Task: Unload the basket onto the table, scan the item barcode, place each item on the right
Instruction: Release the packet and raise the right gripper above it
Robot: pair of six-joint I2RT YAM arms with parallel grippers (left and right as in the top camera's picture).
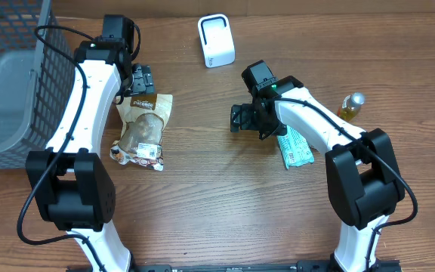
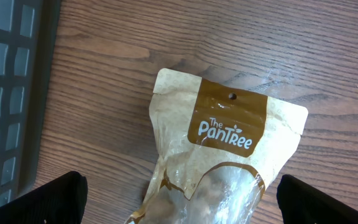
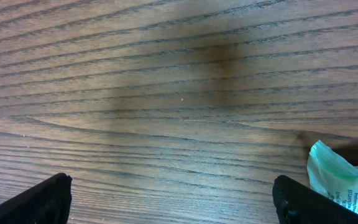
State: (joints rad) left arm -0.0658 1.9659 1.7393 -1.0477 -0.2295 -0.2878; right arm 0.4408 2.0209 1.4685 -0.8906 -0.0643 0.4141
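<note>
The table (image 1: 202, 174) is viewed straight down from overhead, each wrist view being held close above it, the brown pouch (image 1: 143, 125) shared with the left, the green packet (image 1: 297, 155) with the right.

Bright, even room light washes the wooden tabletop (image 1: 202, 189). A soft shadow smudges it in the right wrist view, and the pouch (image 2: 229, 162) film glints faintly.

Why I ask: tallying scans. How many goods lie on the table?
At least 4: brown snack bag by the left gripper, green packet under the right arm, bottle far right, another item mostly hidden under the right arm. The basket may hide more.
</note>
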